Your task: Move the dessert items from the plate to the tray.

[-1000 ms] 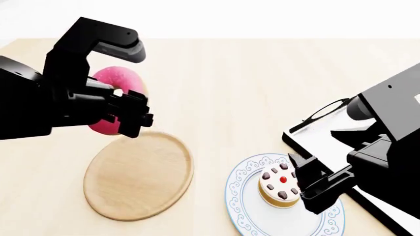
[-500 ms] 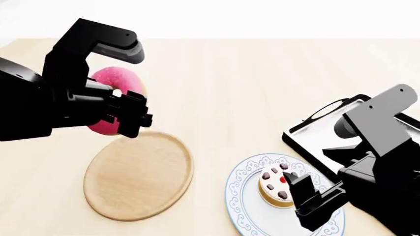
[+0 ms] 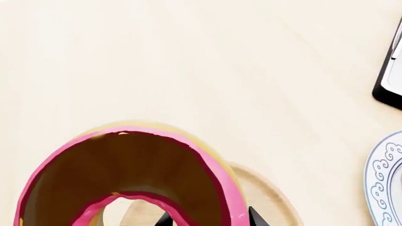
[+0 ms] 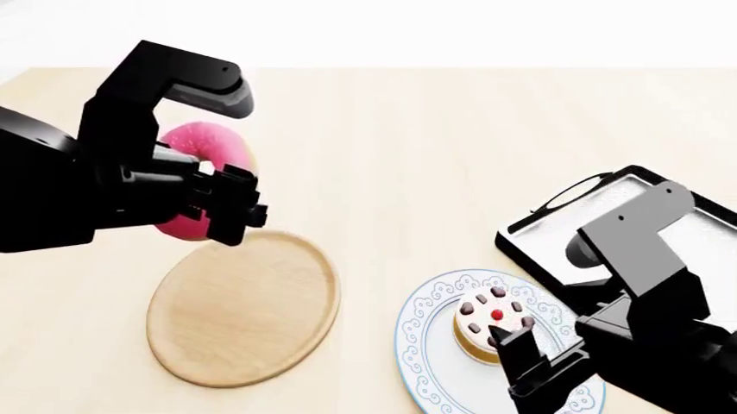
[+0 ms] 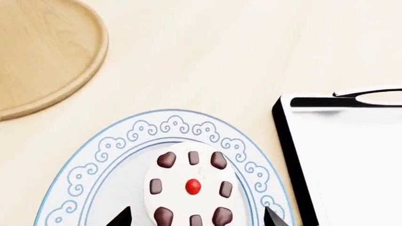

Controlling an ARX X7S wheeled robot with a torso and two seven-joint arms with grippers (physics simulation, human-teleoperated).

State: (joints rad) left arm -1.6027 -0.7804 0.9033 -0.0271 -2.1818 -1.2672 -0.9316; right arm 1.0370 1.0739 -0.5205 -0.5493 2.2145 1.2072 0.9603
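- The left tool (image 4: 230, 207) is clamped on the glossy pink-iced ring donut (image 4: 198, 151), held above the pale wooden bench (image 4: 437, 138).
- The right tool (image 4: 532, 362), fingers spread, hangs over the small round cake (image 5: 191, 186) on the blue-patterned plate (image 5: 94, 165).
- The black-rimmed rectangular tray (image 5: 351, 155) lies beside that plate.

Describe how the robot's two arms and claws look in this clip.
Both arms are blocky, angular and matte black, with flat faceted housings and no visible cables or markings. The left arm has a glossy rounded grey cylinder near its wrist. The right arm reads dark grey on its upper faces. Each claw, left claw and right claw, has short black ridged fingers.
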